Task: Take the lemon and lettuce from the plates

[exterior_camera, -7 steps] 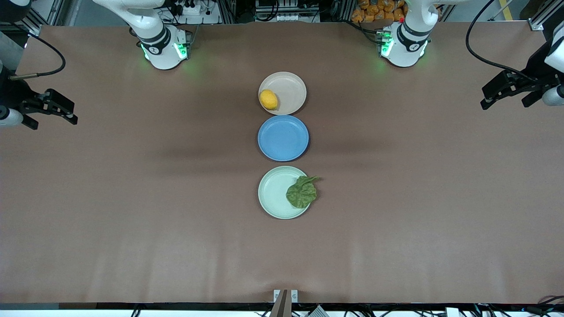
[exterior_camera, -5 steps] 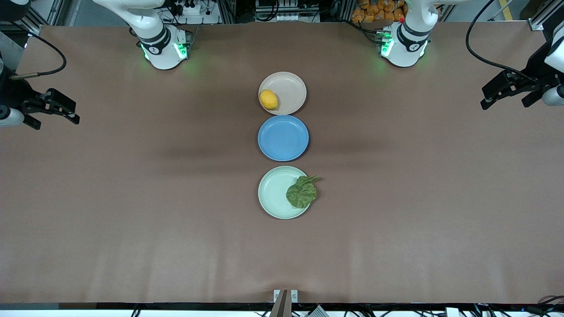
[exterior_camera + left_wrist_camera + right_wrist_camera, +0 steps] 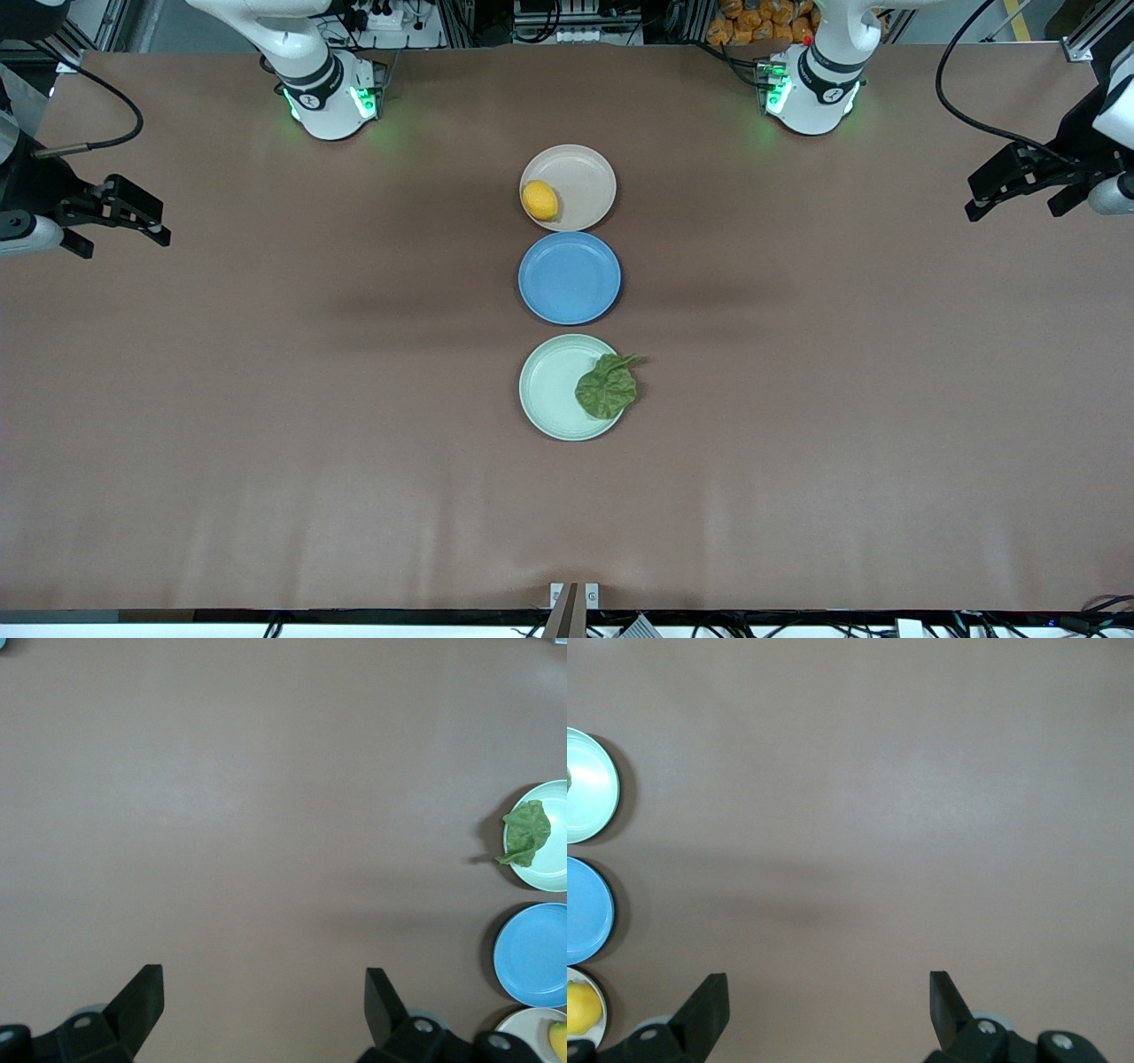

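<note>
The small yellow lemon sits on the round beige-pink plate; the wrinkled dark green lettuce leaf drapes over the pale mint plate's rim. Both black grippers, left and right, hang spread apart over opposite table ends. No readable writing anywhere.

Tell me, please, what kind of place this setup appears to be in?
Probably a robotics lab. Two arm bases are fixed along one edge of a brown-covered table, with cables and metal framing around it. The open left gripper and right gripper hang over the table's ends, and three plates sit staged in a row.
</note>
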